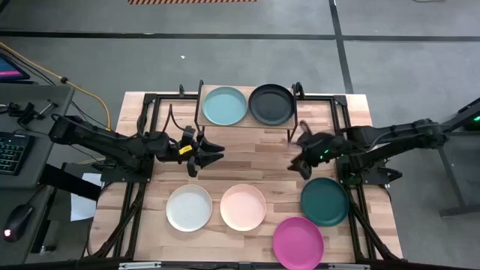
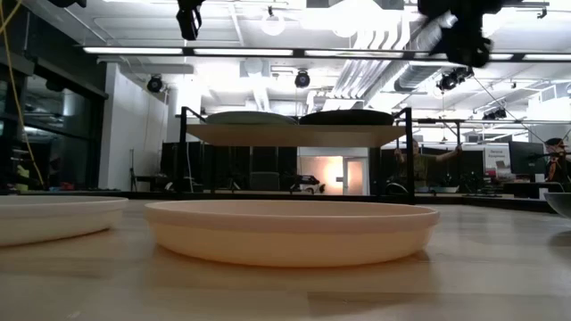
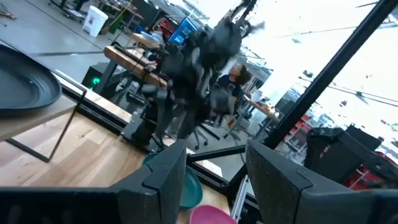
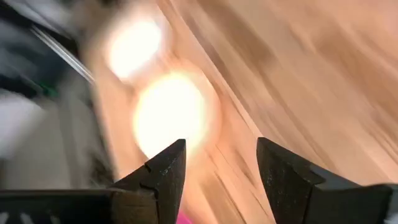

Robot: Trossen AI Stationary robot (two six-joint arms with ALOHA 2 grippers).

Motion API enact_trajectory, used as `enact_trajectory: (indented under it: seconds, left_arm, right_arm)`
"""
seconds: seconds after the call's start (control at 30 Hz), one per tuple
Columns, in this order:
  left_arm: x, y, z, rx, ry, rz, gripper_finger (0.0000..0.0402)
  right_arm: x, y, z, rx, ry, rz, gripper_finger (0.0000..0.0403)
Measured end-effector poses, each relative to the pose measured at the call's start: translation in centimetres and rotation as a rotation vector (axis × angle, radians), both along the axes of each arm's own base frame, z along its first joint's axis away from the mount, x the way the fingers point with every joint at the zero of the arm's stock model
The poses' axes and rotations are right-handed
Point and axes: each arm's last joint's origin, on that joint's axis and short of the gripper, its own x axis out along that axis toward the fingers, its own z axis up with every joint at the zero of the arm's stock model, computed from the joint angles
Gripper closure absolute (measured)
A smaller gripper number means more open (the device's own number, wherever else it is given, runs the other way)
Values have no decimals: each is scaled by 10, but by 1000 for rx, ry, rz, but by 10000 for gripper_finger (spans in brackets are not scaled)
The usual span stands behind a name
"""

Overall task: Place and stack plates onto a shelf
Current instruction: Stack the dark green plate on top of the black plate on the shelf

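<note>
The shelf (image 1: 247,124) stands at the table's far edge with the light teal plate (image 1: 225,106) and the black plate (image 1: 271,103) side by side on its top. The white plate (image 1: 189,208), the peach-pink plate (image 1: 243,206), the dark teal plate (image 1: 325,200) and the magenta plate (image 1: 298,241) lie flat on the table nearer me. My left gripper (image 1: 208,154) hovers open over the table between the shelf and the white plate. My right gripper (image 1: 300,162) hovers open just beyond the dark teal plate, near the shelf's right legs. Both are empty.
Black frame rails (image 1: 147,127) run along both sides of the table. Bare wood (image 1: 251,161) lies between the two grippers in front of the shelf. In the low view the peach-pink plate (image 2: 290,230) fills the foreground, and the shelf (image 2: 294,134) stands behind it.
</note>
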Motion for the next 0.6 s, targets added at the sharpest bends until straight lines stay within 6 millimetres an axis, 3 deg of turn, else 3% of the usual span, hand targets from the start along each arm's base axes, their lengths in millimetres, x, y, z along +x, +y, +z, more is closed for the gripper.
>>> enact_trajectory:
  seconds: [0.3, 0.47, 0.6]
  left_arm:
    - [-2, 1, 2, 68, 3, 10, 245]
    - [-2, 2, 1, 77, 3, 16, 245]
    - [-2, 2, 2, 77, 3, 16, 245]
  right_arm:
    - [-19, 15, -59, -27, 733, 103, 224]
    - [-23, 17, -97, 5, 868, 215, 224]
    - [-19, 13, -109, -72, 905, 248, 224]
